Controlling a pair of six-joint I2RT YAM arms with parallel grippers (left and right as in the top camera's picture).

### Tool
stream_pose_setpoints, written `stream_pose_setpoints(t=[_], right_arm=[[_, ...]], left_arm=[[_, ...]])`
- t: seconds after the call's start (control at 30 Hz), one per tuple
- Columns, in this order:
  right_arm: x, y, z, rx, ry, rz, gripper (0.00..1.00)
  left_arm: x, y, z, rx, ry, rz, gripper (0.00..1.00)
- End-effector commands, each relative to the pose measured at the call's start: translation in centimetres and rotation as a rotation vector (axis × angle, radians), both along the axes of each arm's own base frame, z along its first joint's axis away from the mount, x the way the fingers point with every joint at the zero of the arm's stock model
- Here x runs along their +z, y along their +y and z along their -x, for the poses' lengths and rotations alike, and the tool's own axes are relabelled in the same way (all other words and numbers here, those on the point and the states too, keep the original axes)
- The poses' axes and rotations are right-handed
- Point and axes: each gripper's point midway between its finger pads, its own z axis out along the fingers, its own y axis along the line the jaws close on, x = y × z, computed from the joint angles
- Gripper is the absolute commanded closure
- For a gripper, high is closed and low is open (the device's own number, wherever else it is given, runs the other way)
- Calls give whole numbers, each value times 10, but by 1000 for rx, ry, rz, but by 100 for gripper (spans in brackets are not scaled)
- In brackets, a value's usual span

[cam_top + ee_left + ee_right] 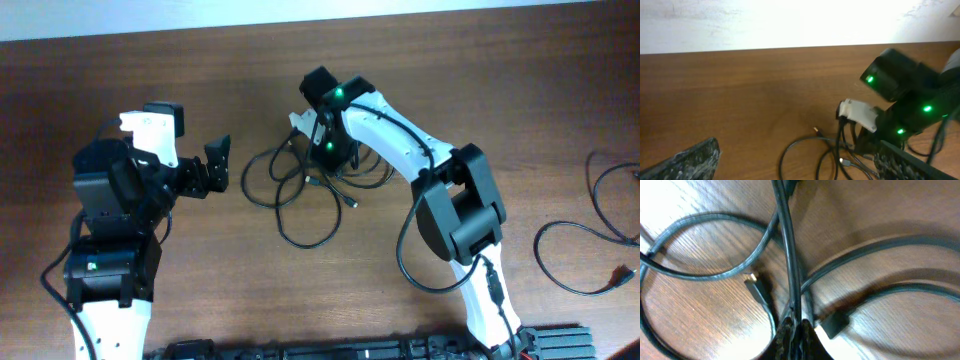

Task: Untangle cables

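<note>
A tangle of thin black cables (300,185) lies in loops at the table's middle. My right gripper (328,150) reaches down into the bundle. In the right wrist view its fingers (796,325) are shut on a black cable (790,255) that runs straight up from the fingertips, with small plugs (756,287) lying beside it. My left gripper (215,168) is open and empty, just left of the tangle. The left wrist view shows the cable loops (805,155) between its fingers and the right gripper (860,114) standing in them.
More black cables (590,240) lie at the table's right side. The right arm (455,190) stretches across the middle right. A dark strip (380,348) runs along the front edge.
</note>
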Motion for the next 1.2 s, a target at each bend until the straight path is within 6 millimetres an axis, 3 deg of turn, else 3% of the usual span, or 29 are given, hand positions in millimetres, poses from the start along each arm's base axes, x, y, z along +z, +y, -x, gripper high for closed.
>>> stream_pose_setpoints(t=[0.0,0.13,0.23,0.3,0.4,0.47,0.5,0.57,0.7,0.8,0.87,1.0,1.17], right_arm=[[90,-3,-37,-22,-232,28,96],[240,-26,-66,-111,-583,39,96],[369,-43,-55,-195,-885,-107,96],[439,-56,-36,-242,-1067,-234,96],[491,-76,-12,-293,-1194,-292,96],[511,-112,-11,-434,-1298,-190,96],[516,-141,-12,-558,-1349,-59,96],[517,-182,-12,-688,-1378,92,96],[511,-279,-21,-1030,-1359,120,96],[485,-342,-19,-1196,-1257,123,96],[456,-387,-18,-1315,-1143,102,96],[412,-437,-27,-1411,-966,-9,96],[358,-489,-23,-1517,-794,96,96]], left_arm=[[1,2,-1,-2,-7,-18,1],[1,2,-1,-2,-7,-18,1],[1,2,-1,-2,-7,-18,1],[1,2,-1,-2,-7,-18,1],[1,2,-1,-2,-7,-18,1],[1,2,-1,-2,-7,-18,1],[1,2,-1,-2,-7,-18,1],[1,2,-1,-2,-7,-18,1],[1,2,-1,-2,-7,-18,1],[0,2,-1,-2,-6,-18,1],[-1,2,-2,-2,-1,-18,1],[-1,2,-2,-2,-1,-18,1],[-1,2,-2,-2,-1,-18,1]])
